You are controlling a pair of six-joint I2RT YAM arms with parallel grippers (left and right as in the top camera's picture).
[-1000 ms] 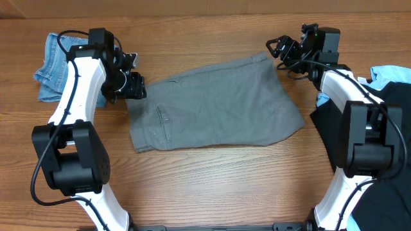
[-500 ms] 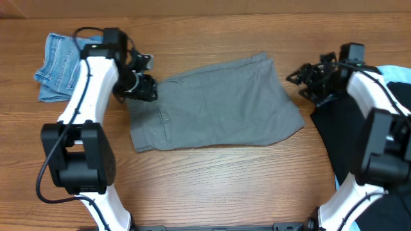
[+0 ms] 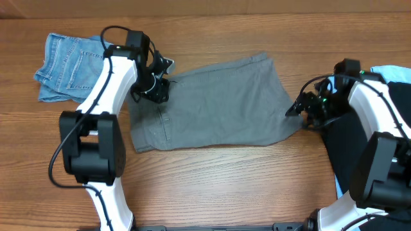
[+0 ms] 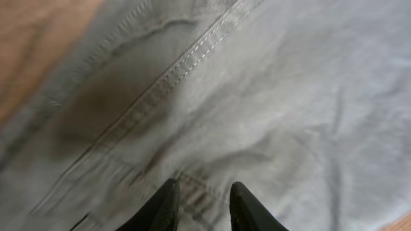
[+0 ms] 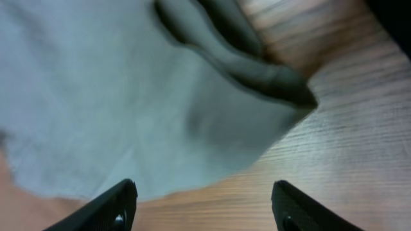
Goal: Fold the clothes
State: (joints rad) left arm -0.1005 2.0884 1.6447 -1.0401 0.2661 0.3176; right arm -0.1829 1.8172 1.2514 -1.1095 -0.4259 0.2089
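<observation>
Grey cotton shorts (image 3: 218, 109) lie spread flat in the middle of the table, waistband to the left. My left gripper (image 3: 158, 90) hangs over their far left corner; in the left wrist view (image 4: 202, 189) its jaws are a little apart just above the cloth (image 4: 270, 96) near a stitched seam, holding nothing. My right gripper (image 3: 300, 109) is at the shorts' right edge; in the right wrist view (image 5: 204, 192) it is wide open and empty above the wood, with the grey hem (image 5: 128, 96) just ahead.
Light-blue denim shorts (image 3: 64, 67) lie crumpled at the far left. A black garment (image 3: 359, 144) and a light-blue garment (image 3: 393, 74) lie at the right edge under my right arm. Bare wooden table (image 3: 225, 186) runs along the front.
My left gripper has moved right, from beside the shorts to over their waistband corner. My right gripper has come from the far edge towards me to the shorts' right edge.
</observation>
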